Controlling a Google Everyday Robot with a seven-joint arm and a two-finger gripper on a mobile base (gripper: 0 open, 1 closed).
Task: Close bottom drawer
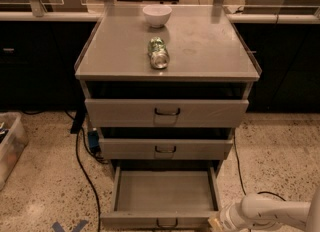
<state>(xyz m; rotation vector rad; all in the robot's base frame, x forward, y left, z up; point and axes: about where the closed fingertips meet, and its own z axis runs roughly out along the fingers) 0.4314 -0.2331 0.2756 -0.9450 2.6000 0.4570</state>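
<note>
The bottom drawer (165,192) is pulled far out of the grey cabinet. Its shallow flat tray is empty and its small black loop handle (167,223) sits mid-front at the lower edge of the view. My gripper (216,223) is at the drawer's front right corner, at the end of the white arm (272,212) that comes in from the lower right. The gripper's tip is close to or touching the drawer front.
The middle drawer (165,148) and top drawer (166,112) stand slightly out. A white bowl (157,15) and a lying can (159,53) rest on the cabinet top (210,51). A plastic bin (9,146) is at the left. Black cables (82,166) run on the floor.
</note>
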